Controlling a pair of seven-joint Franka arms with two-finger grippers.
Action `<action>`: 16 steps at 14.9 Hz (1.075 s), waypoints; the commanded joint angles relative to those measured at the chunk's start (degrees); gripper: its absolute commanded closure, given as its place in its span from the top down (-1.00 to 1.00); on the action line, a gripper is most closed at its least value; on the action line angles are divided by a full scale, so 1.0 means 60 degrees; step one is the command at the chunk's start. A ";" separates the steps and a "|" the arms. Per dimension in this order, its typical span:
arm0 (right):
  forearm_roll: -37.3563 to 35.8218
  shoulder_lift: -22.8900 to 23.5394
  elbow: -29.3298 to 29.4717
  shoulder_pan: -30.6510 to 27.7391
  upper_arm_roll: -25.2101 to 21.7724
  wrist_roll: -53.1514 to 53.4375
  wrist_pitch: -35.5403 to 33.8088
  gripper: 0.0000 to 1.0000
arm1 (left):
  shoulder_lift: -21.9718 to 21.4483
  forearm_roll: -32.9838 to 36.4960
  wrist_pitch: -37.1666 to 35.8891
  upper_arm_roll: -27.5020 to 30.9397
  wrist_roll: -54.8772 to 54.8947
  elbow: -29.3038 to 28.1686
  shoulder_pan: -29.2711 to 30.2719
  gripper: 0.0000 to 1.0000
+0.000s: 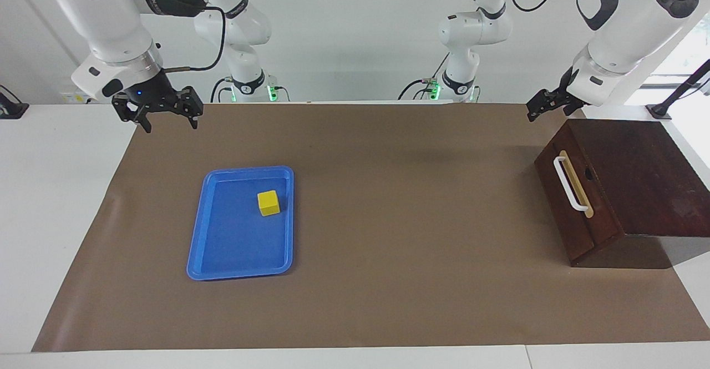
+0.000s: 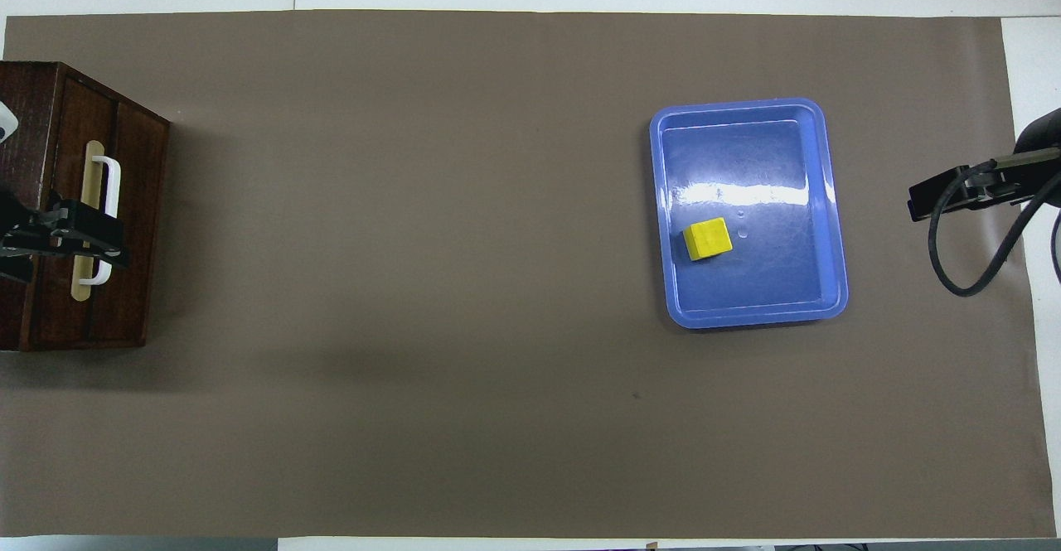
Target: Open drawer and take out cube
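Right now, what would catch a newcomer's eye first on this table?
The yellow cube in the blue tray, toward the right arm's end. Then the dark drawer, shut, at the left arm's end, with the left gripper raised near it.

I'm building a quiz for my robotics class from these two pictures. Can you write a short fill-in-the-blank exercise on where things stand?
1. The yellow cube lies in the blue ____.
2. The drawer, with its white handle, is ____.
3. The left claw is up in the air near the dark wooden ____.
4. The right claw, its fingers open, holds ____.

Missing words: tray; shut; box; nothing
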 commanded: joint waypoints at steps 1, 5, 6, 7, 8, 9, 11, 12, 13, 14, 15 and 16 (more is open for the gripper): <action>-0.0124 0.0125 -0.0005 -0.0359 0.0195 -0.0221 -0.0040 1.00 | -0.0137 -0.0019 0.0193 0.0122 0.0225 -0.0109 -0.0085 1.00; 0.0576 0.0139 -0.0006 -0.0490 0.0180 0.0319 -0.0040 1.00 | -0.0137 -0.0019 0.0413 0.0122 0.0211 -0.0153 -0.0085 1.00; 0.0652 0.0139 0.0009 -0.0520 0.0180 0.0364 -0.0011 1.00 | -0.0137 -0.0019 0.0413 0.0122 0.0211 -0.0153 -0.0085 1.00; 0.0609 0.0139 -0.0005 -0.0491 0.0166 0.0365 0.0106 1.00 | -0.0137 -0.0019 0.0413 0.0122 0.0211 -0.0153 -0.0085 1.00; 0.0594 0.0125 -0.0093 -0.0491 0.0166 0.0379 0.0165 1.00 | -0.0137 -0.0019 0.0428 0.0122 0.0211 -0.0153 -0.0070 1.00; 0.0594 0.0096 -0.0166 -0.0491 0.0166 0.0365 0.0165 1.00 | -0.0137 -0.0019 0.0457 0.0122 0.0211 -0.0153 -0.0070 1.00; 0.0580 0.0096 -0.0167 -0.0491 0.0166 0.0365 0.0151 1.00 | -0.0137 -0.0019 0.0457 0.0122 0.0225 -0.0153 -0.0041 1.00; 0.0580 0.0081 -0.0181 -0.0491 0.0166 0.0365 0.0136 1.00 | -0.0137 -0.0033 0.0457 0.0122 0.0211 -0.0153 -0.0026 1.00; 0.0580 0.0066 -0.0181 -0.0462 0.0166 0.0365 0.0136 1.00 | -0.0137 -0.0033 0.0457 0.0122 0.0211 -0.0153 0.0003 1.00; 0.0565 0.0052 -0.0181 -0.0433 0.0151 0.0379 0.0122 1.00 | -0.0137 -0.0019 0.0457 0.0122 0.0211 -0.0153 0.0018 1.00; 0.0565 0.0052 -0.0181 -0.0461 0.0151 0.0365 0.0122 1.00 | -0.0137 -0.0033 0.0457 0.0122 0.0196 -0.0153 0.0018 1.00; 0.0565 0.0052 -0.0181 -0.0476 0.0151 0.0365 0.0093 1.00 | -0.0137 -0.0033 0.0457 0.0122 0.0182 -0.0153 0.0032 1.00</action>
